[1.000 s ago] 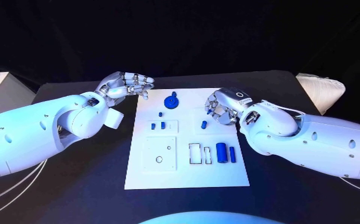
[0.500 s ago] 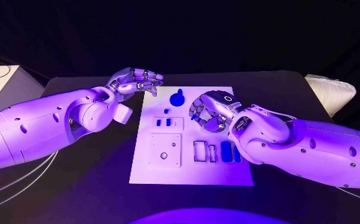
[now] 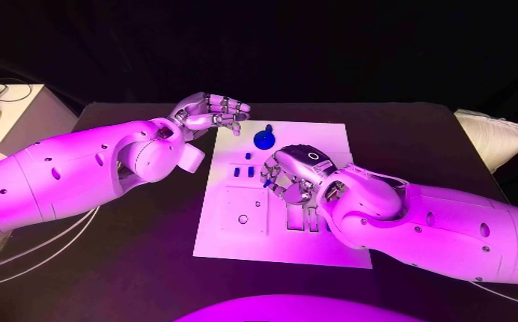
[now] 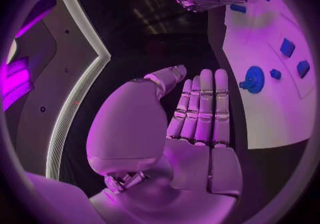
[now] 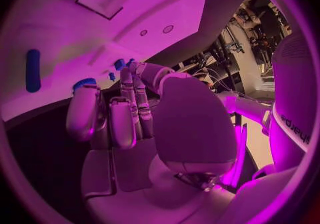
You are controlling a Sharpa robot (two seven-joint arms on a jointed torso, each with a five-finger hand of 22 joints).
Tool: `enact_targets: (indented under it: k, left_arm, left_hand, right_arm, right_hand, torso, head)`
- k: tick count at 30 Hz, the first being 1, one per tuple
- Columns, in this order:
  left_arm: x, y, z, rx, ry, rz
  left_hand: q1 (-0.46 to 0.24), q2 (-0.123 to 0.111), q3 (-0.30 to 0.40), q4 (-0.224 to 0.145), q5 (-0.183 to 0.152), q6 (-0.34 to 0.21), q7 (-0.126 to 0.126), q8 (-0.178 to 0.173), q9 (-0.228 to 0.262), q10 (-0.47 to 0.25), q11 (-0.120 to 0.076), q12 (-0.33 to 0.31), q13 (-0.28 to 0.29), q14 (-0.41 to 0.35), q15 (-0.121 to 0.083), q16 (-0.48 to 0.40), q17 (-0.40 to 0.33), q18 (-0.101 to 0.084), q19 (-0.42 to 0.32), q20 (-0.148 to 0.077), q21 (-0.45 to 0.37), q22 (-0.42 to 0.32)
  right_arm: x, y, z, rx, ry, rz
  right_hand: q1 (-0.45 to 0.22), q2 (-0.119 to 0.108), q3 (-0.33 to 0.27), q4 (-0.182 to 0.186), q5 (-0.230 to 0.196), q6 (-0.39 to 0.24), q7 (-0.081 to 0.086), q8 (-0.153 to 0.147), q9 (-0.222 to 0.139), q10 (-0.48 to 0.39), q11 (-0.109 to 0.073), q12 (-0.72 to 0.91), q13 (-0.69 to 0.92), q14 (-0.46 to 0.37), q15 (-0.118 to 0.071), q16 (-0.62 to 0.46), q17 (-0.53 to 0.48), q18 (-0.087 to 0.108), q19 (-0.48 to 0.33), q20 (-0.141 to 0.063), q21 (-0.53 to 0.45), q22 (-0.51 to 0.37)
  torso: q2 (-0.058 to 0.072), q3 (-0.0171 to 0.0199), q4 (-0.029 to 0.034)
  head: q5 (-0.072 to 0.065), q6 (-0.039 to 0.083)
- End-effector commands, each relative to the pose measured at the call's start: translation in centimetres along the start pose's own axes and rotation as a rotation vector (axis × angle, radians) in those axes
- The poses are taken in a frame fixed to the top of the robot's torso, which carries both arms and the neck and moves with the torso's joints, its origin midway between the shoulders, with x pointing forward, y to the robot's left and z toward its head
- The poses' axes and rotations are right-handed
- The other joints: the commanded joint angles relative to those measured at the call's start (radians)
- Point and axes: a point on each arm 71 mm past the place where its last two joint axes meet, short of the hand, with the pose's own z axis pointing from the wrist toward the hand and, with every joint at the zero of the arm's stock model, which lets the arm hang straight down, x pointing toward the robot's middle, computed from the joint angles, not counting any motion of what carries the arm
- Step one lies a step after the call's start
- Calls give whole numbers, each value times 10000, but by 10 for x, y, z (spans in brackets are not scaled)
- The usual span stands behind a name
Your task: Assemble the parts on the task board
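Note:
The white task board (image 3: 251, 244) lies in the middle of the black table. A round blue part with a knob (image 3: 264, 141) sits near its far edge, and small blue parts (image 3: 239, 174) lie left of centre. My right hand (image 3: 290, 177) hovers over the board's middle with fingers bent downward and a small blue part held in their tips. Blue pieces (image 5: 85, 82) show just past its fingertips, and an oblong blue part (image 5: 32, 69) lies further off. My left hand (image 3: 217, 116) is by the board's far left corner, fingers straight (image 4: 200, 109) and empty, with the round part (image 4: 253, 80) beside it.
A raised square plate with a round hole (image 3: 243, 213) takes up the board's near left. A pale box (image 3: 22, 112) stands off the table's left side and a white bundle (image 3: 491, 138) at its right. Dark tabletop (image 3: 141, 240) runs around the board.
The camera has shifted. My right hand has moved leftward over the board, from its right side to its middle, now covering the slots there. My left hand has stayed by the far left corner.

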Motion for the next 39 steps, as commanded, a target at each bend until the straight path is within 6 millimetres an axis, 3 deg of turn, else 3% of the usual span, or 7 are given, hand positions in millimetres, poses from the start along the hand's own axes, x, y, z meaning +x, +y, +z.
enact_targets:
  k: [1,13,20,39]
  left_arm:
    - [5,-1,2,45,233,-15]
    - [8,-1,6,49,319,-23]
    - [7,-1,6,39,279,-9]
    - [5,0,6,2,211,16]
  left_hand:
    - [12,88,-47,13,64,-74,26,-42,-9,-16,58,-66,-10,17,71,-36,-10,126,23,53,-61,-9]
    - [11,107,-52,15,68,-70,32,-43,-9,-15,63,-64,-15,24,76,-50,-17,126,29,58,-72,-17]
    - [11,107,-52,15,68,-70,32,-43,-9,-15,63,-64,-15,24,76,-50,-17,126,29,58,-72,-17]
    - [14,114,-55,13,70,-74,34,-46,-11,-19,66,-64,-20,29,78,-61,-22,127,33,61,-80,-22]
  right_arm:
    - [8,4,1,-280,333,-114]
    - [20,9,2,-376,602,-220]
    - [23,11,1,-442,701,-229]
    - [30,11,0,-449,863,-209]
  right_hand:
    - [-89,50,73,-10,51,19,19,26,17,331,-230,-25,7,345,-58,-62,-14,-162,14,-9,-35,309]
    - [-98,59,91,-22,60,5,24,22,22,326,-225,-45,4,342,-55,-73,-33,-157,4,-9,-62,299]
    - [-98,59,91,-22,60,5,24,22,22,326,-225,-45,4,342,-55,-73,-33,-157,4,-9,-62,299]
    - [-108,60,100,-34,64,-3,27,21,28,327,-222,-59,3,346,-53,-65,-23,-159,7,-8,-51,308]
  torso:
    - [15,13,4]
    - [18,18,-24]
    - [-4,10,18]
    - [16,26,4]
  head:
    - [31,-26]
    - [144,-182]
    - [178,-251]
    - [242,-284]
